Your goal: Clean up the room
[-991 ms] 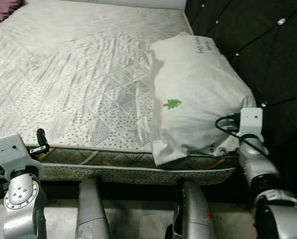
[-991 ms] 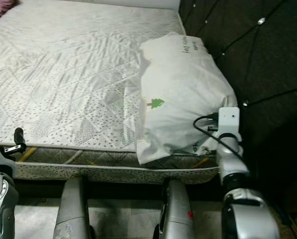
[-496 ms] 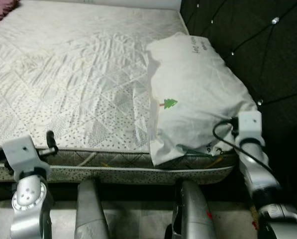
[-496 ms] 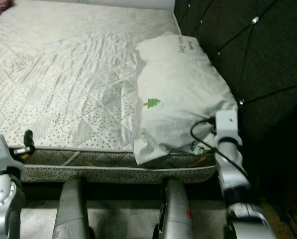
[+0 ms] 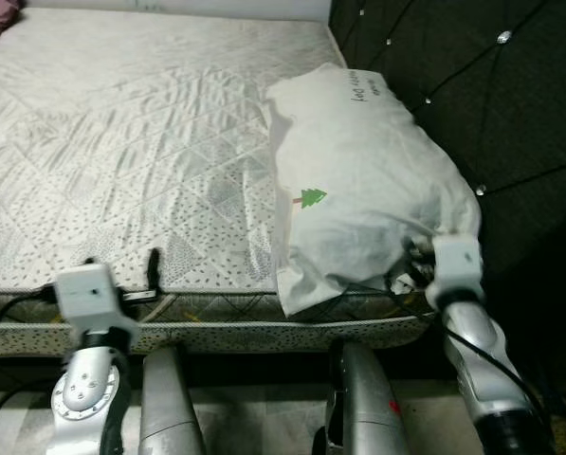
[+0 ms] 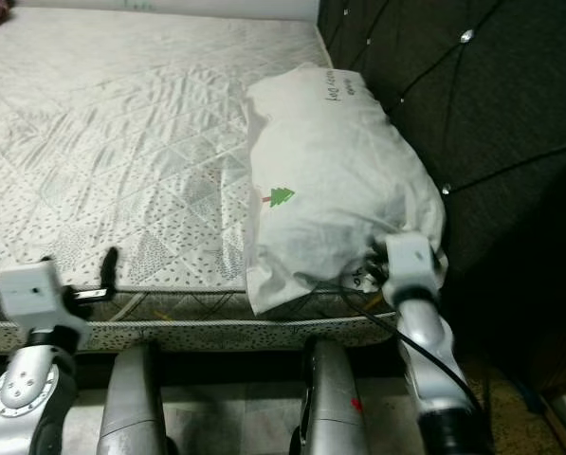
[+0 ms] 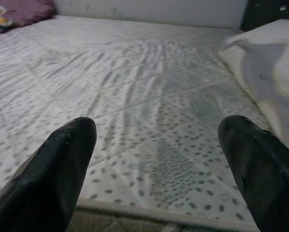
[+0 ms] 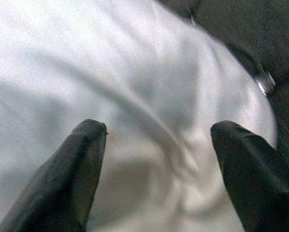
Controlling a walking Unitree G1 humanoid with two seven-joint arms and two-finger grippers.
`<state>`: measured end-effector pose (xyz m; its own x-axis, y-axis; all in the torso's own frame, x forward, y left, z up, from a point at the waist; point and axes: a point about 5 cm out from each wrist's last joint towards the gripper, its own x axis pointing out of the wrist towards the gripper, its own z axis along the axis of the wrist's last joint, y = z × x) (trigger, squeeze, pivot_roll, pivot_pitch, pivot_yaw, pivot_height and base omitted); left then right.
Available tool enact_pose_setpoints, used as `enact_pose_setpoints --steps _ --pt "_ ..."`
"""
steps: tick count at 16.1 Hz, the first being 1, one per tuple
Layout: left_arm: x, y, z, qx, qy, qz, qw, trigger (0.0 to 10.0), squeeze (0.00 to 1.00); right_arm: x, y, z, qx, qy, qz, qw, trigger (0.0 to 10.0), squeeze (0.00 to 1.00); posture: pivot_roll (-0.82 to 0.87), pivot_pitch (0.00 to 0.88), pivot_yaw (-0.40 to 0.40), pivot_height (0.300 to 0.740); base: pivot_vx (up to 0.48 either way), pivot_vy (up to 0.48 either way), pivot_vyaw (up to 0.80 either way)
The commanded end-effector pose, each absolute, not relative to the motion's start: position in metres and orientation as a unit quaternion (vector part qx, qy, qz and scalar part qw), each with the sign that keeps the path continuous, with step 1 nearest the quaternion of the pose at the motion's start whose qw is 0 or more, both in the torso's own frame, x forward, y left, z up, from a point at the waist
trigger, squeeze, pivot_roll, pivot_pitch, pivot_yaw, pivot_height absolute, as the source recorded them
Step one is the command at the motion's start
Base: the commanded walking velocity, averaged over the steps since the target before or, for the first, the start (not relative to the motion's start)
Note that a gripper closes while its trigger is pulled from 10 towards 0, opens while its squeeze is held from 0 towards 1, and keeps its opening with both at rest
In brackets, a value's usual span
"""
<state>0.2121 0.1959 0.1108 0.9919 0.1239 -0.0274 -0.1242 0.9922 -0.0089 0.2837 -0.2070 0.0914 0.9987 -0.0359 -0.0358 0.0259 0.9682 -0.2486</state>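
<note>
Left gripper at near edge of bare quilted white mattress with grey dotted pattern, fingers spread wide, holding nothing. Purple cushion at far left corner of mattress. White stuffed pillow with small green tree print lying at right end of mattress against dark tufted headboard, lower corner overhanging near edge. Right gripper close against pillow fabric, fingers wide apart, gripping nothing.

A bedroom: bare mattress, pillow, tufted black headboard.
</note>
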Motion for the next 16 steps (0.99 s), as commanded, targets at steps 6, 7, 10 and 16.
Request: enact_pose_setpoints --steps 6,7,10,16 --pt "0.217 0.184 0.124 -0.004 -0.007 -0.010 1.000 10.0 0.00 0.293 -0.146 0.126 -0.044 -0.031 0.080 0.995 10.0 1.00 0.03 0.000 -0.021 0.516 0.000 0.000 0.00" --pt "0.215 0.182 0.125 -0.011 -0.009 -0.015 1.000 10.0 0.00 0.292 -0.140 0.131 -0.030 -0.036 0.084 0.995 10.0 1.00 0.02 0.000 -0.029 0.516 0.000 0.000 0.00" --pt "0.211 0.176 0.116 -0.006 0.003 -0.017 1.000 10.0 0.00 0.281 -0.130 0.130 -0.049 -0.042 0.138 0.988 10.0 0.00 0.02 0.000 -0.030 0.521 0.000 0.000 0.00" --pt "0.216 0.174 0.113 -0.017 0.003 -0.011 1.000 10.0 0.00 0.294 -0.129 0.169 -0.003 -0.060 0.113 0.992 10.0 0.00 0.02 0.000 -0.033 0.581 0.000 0.000 0.00"
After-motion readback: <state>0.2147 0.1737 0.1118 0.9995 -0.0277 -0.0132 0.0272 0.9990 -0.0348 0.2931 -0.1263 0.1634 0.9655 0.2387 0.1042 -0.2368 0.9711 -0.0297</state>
